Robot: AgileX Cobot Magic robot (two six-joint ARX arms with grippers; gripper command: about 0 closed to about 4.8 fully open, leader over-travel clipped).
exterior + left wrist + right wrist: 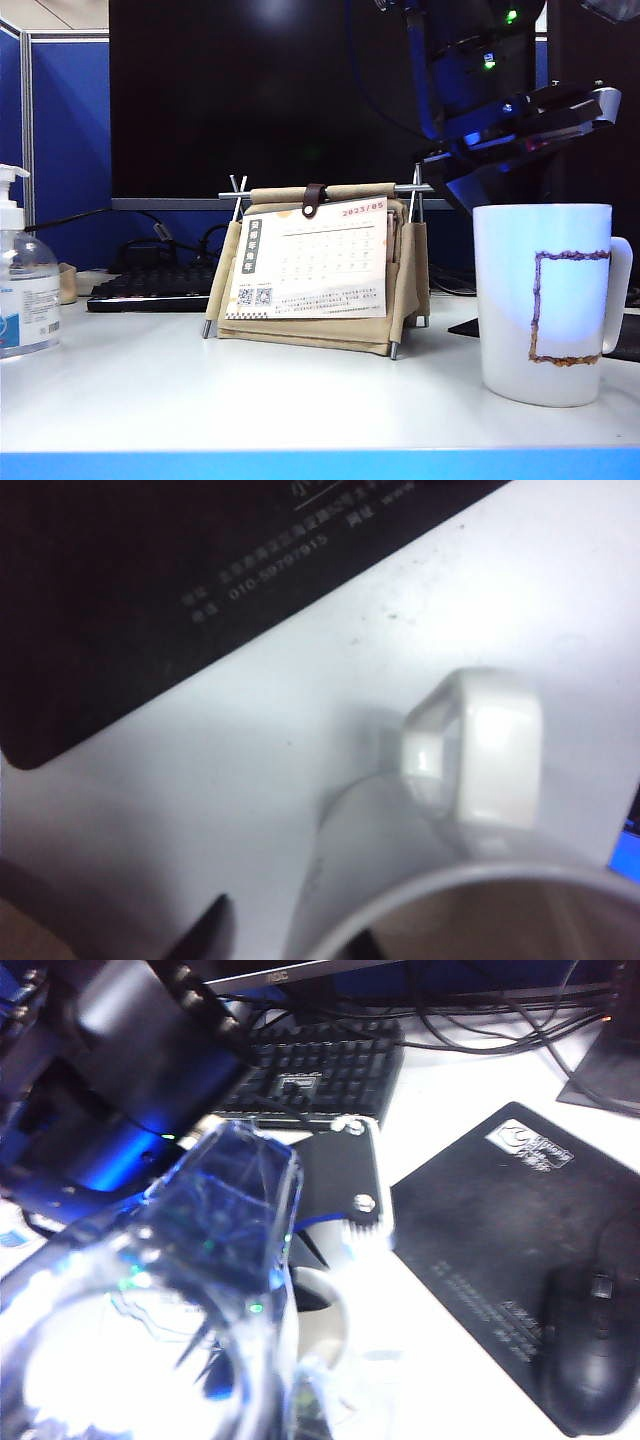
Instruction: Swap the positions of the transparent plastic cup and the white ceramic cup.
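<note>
left gripper (290, 945) released, hovering over mug (545, 300) at table's (250, 390) right edge | right gripper (215, 1290) clenching clear cup (215, 1220) aloft, freeing its spot

The white ceramic cup (545, 300) at the right of the exterior frame is plain white with a blue cast on its side and a brown-purple rectangle outline drawn there; its loop handle (478, 750) is the same glossy white. The transparent plastic cup (215, 1260), filling the lower left of the right wrist frame, is clear with a bluish tint and faceted reflections. The tabletop (250, 390) is white with a blue front edge. The desk calendar (310, 260) has a beige stand and a white page with pale orange print. The mouse pad (500, 1250), mouse (590, 1350) and keyboard (320, 1070) are black. The pump bottle (22, 270) is clear with a white top and a blue label.
</note>
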